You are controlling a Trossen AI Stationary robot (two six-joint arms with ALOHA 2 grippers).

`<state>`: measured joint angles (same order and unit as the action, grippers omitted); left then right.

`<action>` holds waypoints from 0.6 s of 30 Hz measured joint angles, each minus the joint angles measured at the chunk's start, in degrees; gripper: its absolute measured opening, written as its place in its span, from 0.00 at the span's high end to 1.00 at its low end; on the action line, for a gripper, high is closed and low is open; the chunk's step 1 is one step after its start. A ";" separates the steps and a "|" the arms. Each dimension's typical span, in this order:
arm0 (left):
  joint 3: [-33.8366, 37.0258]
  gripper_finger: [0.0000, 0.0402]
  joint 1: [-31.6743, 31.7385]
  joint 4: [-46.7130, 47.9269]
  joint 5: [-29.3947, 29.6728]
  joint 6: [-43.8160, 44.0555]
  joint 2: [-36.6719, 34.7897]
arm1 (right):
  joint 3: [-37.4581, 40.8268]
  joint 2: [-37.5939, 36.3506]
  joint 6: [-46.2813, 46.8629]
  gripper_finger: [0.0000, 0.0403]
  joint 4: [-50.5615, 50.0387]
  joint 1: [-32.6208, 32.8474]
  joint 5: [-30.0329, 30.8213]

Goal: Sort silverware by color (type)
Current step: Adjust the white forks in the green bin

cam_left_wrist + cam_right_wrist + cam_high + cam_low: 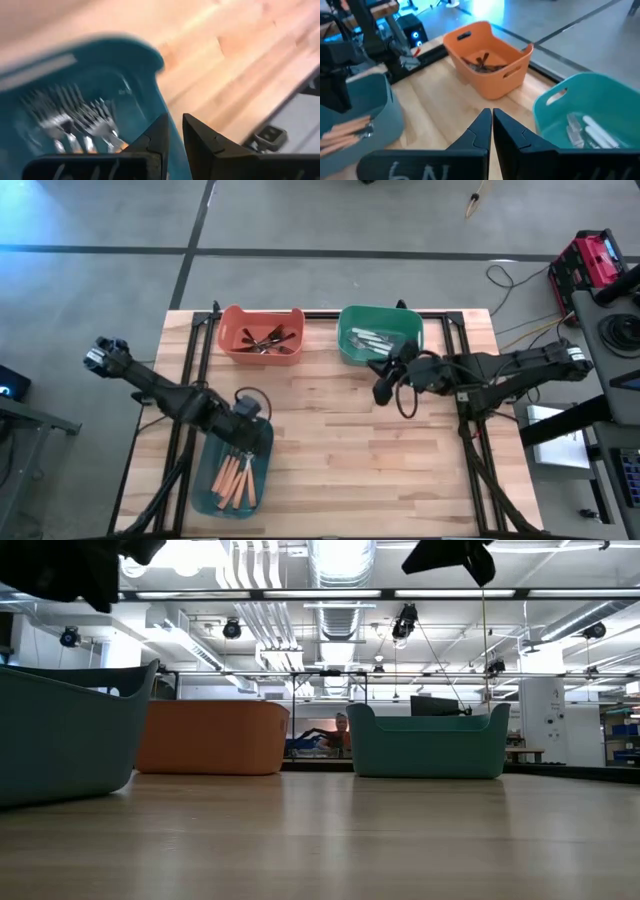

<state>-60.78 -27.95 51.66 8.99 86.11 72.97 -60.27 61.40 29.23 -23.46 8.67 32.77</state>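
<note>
Nearest the front edge of the wooden tabletop (pixel 340 440), on the left, stands a blue bin (pixel 232 502) holding the orange-handled forks (pixel 236 477) — handles toward the front, metal heads toward the back. The left tool (pixel 243 442) hangs over the back end of this bin, just above the fork heads. In the left wrist view its two dark fingers (pixel 161 134) stand narrow, a thin gap between them and most likely something thin gripped; the forks' tines (pixel 80 112) lie in the bin below, blurred.

Farther back, right of centre, the right tool (pixel 383 390) hovers over bare wood, just in front of the green bin (pixel 347 340). Its fingers (pixel 481 131) are pressed together and empty, with only a hairline seam between them in the right wrist view.

At the back edge of the tabletop two bins stand side by side, apart from each other. The orange bin (pixel 232 335), on the left, holds the all-black utensils (pixel 268 340), lying crossed in a loose heap. The green bin, on the right, holds the white-handled utensils (pixel 372 340), lying roughly side by side.

In the low view the blue bin's wall (pixel 60 735) fills the left, with the orange bin (pixel 212 737) and green bin (pixel 428 743) beyond — and a person (pixel 342 730) in the room behind, seen between them.
</note>
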 joint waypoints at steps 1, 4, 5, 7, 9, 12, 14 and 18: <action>-0.37 0.91 0.83 0.98 0.43 -1.28 0.00 | -0.74 0.16 -0.41 0.98 -0.18 -0.53 -0.07; -0.47 0.91 3.12 2.94 0.98 -4.79 0.00 | -2.91 0.63 -2.16 0.98 -0.33 -1.90 -1.23; -0.47 0.91 3.81 3.44 0.98 -6.18 0.00 | -3.75 0.80 -2.71 0.98 -0.29 -2.38 -1.83; -0.47 0.91 5.27 5.02 0.91 -8.98 0.00 | -5.24 1.36 -2.88 0.98 -0.30 -3.33 -2.69; -0.47 0.91 7.03 6.11 0.19 -11.77 -0.16 | -6.68 2.33 -2.85 0.98 -0.35 -4.31 -3.30; -0.47 0.91 9.89 6.87 -0.44 -16.33 -0.81 | -8.96 3.91 -2.86 0.98 -1.66 -5.41 -3.46; -0.47 0.91 12.04 6.88 -0.52 -19.46 -1.39 | -10.81 5.02 -2.82 0.98 -3.40 -6.28 -4.58; -0.47 0.91 16.51 6.81 -0.50 -25.77 -3.27 | -15.21 8.13 -2.69 0.98 -8.55 -8.17 -6.22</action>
<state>-61.25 -11.44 58.48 8.49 60.34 69.70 -75.48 69.53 26.54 -32.00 0.50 26.55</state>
